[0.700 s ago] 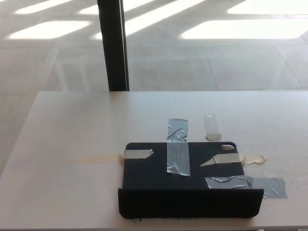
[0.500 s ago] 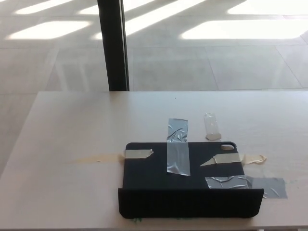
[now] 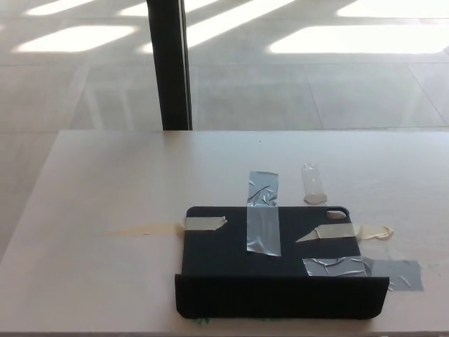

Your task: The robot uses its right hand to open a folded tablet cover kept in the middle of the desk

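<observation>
Neither robot hand shows in the head view, so finger state can't be told for either. Black tablet cover [image 3: 270,263] lies flat at the near-middle of the pale bench [image 3: 105,189], its front flap standing up along the near edge. Grey tape strip [image 3: 262,214] runs from the bench onto the cover's far edge; another grey piece [image 3: 361,269] crosses its right side. Beige tape bits [image 3: 205,223] and [image 3: 337,231] on the top corners. Small clear piece [image 3: 313,184] sits just beyond. Dark post [image 3: 169,63] stands on the floor behind the bench.
</observation>
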You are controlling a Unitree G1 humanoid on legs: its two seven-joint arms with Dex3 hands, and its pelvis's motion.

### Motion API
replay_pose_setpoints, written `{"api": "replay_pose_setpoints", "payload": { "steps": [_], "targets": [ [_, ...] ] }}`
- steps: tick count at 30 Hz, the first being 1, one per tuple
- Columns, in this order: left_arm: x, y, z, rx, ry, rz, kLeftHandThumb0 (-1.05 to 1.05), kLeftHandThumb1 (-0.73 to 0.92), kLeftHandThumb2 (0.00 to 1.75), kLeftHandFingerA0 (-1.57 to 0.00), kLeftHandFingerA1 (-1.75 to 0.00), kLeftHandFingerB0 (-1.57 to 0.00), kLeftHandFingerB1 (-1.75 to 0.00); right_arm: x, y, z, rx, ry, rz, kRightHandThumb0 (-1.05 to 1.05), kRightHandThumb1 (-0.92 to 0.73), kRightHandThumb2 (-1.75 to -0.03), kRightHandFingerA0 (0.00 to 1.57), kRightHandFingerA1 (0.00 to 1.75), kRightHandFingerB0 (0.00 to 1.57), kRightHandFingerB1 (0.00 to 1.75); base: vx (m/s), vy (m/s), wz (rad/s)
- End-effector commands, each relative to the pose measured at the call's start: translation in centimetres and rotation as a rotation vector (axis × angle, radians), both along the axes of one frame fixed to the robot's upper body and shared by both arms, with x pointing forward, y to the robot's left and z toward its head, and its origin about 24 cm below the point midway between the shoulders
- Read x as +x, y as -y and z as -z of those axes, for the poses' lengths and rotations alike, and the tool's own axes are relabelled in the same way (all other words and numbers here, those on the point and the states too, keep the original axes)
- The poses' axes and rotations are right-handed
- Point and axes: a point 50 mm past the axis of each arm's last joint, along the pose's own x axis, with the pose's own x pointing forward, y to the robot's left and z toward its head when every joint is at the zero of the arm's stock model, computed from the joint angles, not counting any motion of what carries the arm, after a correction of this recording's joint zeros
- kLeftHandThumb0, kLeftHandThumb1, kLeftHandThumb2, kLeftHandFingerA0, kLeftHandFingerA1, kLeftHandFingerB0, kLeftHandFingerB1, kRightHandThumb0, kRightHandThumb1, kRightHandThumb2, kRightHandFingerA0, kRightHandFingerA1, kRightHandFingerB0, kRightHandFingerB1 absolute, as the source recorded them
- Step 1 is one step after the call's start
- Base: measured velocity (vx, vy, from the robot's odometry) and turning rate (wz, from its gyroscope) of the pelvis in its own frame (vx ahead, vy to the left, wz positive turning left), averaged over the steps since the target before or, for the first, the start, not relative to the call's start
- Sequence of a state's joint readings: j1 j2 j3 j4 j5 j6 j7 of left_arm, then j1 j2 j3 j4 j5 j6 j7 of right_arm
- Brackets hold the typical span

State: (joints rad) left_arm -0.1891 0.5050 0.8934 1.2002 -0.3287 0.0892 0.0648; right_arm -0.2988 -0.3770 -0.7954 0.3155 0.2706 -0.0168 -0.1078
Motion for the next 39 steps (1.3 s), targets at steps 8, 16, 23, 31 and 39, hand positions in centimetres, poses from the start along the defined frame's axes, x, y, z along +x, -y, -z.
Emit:
{"api": "replay_pose_setpoints", "payload": {
  "steps": [8, 16, 23, 31, 39],
  "targets": [
    [-0.3, -1.2, -1.1, 0.0, 0.055, -0.088, -0.37, 0.42, 0.62, -0.9, -0.93, -0.79, -0.82, 5.5, -16.1, -7.0, -0.916, -0.192, -0.716, -0.77, -0.4, -0.65, 0.36, 0.46, 0.29, 0.37, 0.0, 0.0, 0.0],
    [-0.6, -1.2, -1.0, -0.017, 0.055, -0.095, -0.43, 0.26, 0.82, -0.9, -0.94, -0.72, -0.82, 6.4, -20.9, -2.5, -1.092, -0.47, -0.972, -0.71, -0.46, -0.55, 0.3, 0.4, 0.31, 0.31, 0.0, 0.0, 0.0],
    [-0.5, -1.2, -1.1, -0.02, 0.064, -0.083, -0.47, 0.27, 0.8, -0.85, -0.91, -0.69, -0.8, 8.1, -22.9, -0.1, -1.219, -0.621, -1.109, -0.73, -0.46, -0.55, 0.32, 0.4, 0.3, 0.31, 0.0, 0.0, 0.0],
    [-0.2, -1.3, -1.3, -0.01, 0.043, -0.086, -0.44, 0.42, 0.58, -0.92, -0.92, -0.72, -0.79, 8.1, -25.4, 3.8, -1.331, -0.862, -1.339, -0.75, -0.45, -0.55, 0.23, 0.4, 0.26, 0.29, 0.0, 0.0, 0.0],
    [0.1, -1.3, -1.4, -0.007, 0.047, -0.065, -0.42, 0.43, 0.59, -0.89, -0.92, -0.7, -0.77, 7.3, -26.4, 6.9, -1.431, -0.958, -1.399, -0.75, -0.48, -0.56, 0.27, 0.42, 0.29, 0.32, 0.0, 0.0, 0.0]
  ]
}}
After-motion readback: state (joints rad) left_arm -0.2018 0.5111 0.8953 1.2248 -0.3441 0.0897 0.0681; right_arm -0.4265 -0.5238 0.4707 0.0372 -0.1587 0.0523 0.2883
